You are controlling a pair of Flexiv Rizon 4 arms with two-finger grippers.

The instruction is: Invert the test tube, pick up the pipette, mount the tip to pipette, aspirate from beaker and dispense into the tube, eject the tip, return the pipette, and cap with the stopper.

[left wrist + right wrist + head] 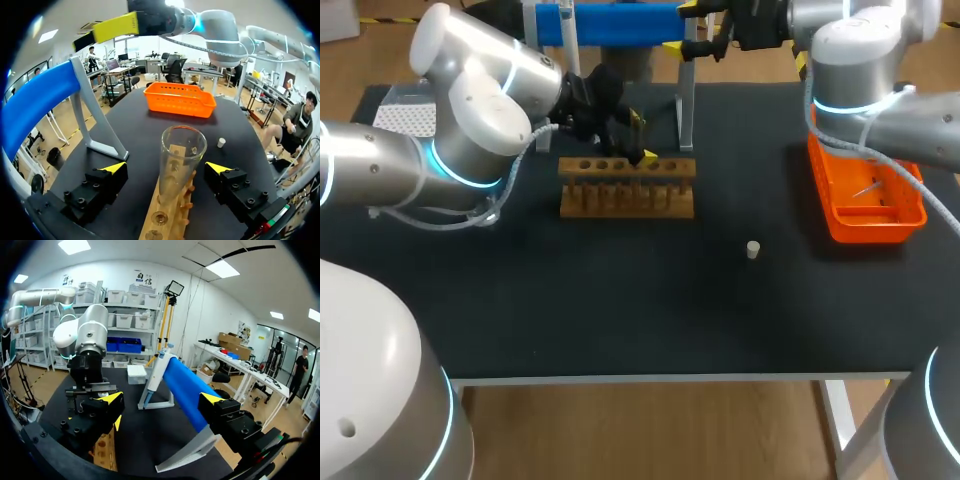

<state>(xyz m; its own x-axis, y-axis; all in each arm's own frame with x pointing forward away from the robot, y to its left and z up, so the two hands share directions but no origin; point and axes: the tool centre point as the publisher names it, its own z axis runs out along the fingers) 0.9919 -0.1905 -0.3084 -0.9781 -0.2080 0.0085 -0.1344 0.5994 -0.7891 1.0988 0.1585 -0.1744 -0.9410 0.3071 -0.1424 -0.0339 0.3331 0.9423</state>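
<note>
Bright overhead light; faint shadows on table; glare on left arm.

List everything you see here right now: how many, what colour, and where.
tube: one, clear, standing at the rack, between the left fingers, untouched
rack: one, wooden, mid-table
pipette: one, white, on the stand at the back
stand: one, grey, behind the rack
basket: one, orange, right side
stopper: one, pale, right of the rack
box: one, white, far left
table: one, black
left gripper: open, around the tube
right gripper: open, by the stand's right end
</note>
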